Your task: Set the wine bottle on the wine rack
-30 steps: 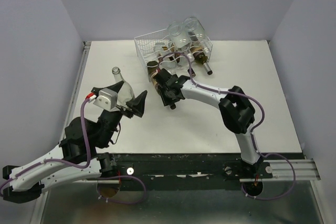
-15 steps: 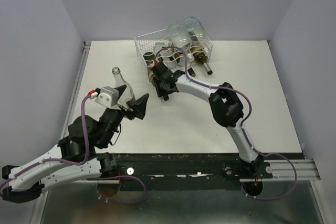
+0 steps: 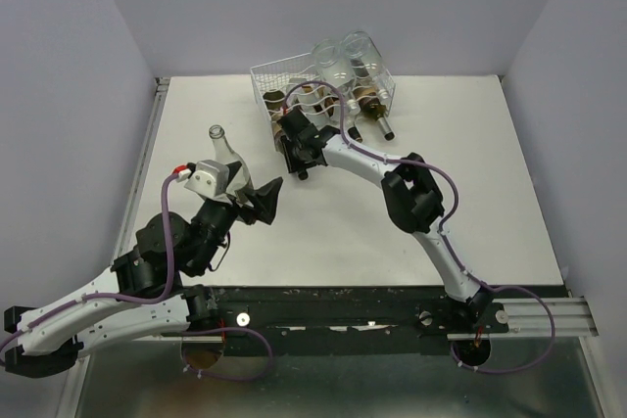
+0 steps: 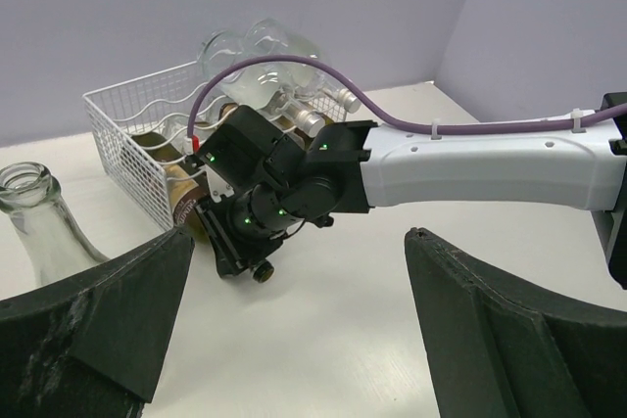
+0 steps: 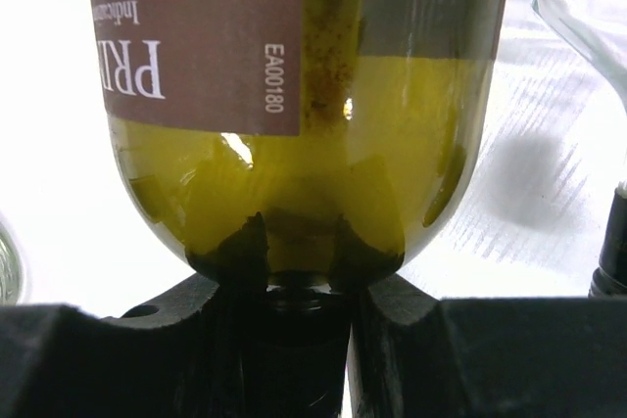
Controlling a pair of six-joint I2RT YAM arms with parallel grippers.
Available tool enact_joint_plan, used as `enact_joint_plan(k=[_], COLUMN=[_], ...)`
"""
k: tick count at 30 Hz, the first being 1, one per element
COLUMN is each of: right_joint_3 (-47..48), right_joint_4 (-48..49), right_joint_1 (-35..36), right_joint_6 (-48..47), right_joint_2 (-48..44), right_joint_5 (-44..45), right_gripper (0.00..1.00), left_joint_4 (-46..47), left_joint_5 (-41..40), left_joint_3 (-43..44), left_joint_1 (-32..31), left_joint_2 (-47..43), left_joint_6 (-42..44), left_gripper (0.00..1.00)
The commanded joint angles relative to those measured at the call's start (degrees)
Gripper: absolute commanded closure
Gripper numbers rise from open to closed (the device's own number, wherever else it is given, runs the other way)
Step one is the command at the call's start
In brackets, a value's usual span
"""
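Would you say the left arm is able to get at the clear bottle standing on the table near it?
Probably yes. The left gripper is open, and the clear bottle stands upright just beside it, outside the jaws, with nothing between. A sideways shift seems enough.

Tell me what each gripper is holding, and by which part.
The right gripper clamps the wine bottle by its neck. The left gripper is open and holds nothing; a clear glass bottle stands beside it.
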Motion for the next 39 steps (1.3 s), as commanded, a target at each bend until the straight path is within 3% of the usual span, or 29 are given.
enact_joint_plan(k=[1,7,16,22,24,39], right_joint_3=[5.7,4.2,3.1,-2.8,-5.9,-16.5], right_joint_4=[14.0,14.1,13.3,15.7,17.5,19.8], right_joint_1=[0.4,0.4,0.4,0.5,0.5,0.6], right_joint_6=[-1.8,-1.9,-0.7,-1.1,-1.3,-7.5], right_joint_2=[0.2,0.1,0.7,-2.9,-5.4,-21.7], right_joint_5=[-0.2,-1.8,-0.7,0.6,1.0,-0.8], right_gripper=[0.85,0.54,0.4,0.11,0.07,0.04], left_joint_4=[-0.9,-0.8,-0.8,-1.1,-1.0,2.4], left_joint_5=[-0.9,-1.3,-1.4,-1.8,-2.0,-5.9], left_joint_3=[1.0,0.8,0.7,0.5,0.4,-2.2], left_joint_1=[-0.2,-0.3,-0.2,-0.3,-0.3,-0.2], left_joint_2=[0.4,0.5,0.8,0.3,0.1,0.3], left_joint_6=[-0.9,-0.9,-0.6,-0.7,-0.6,3.2], left_gripper=[0.01,0.01,0.01,0.01,0.01,0.01])
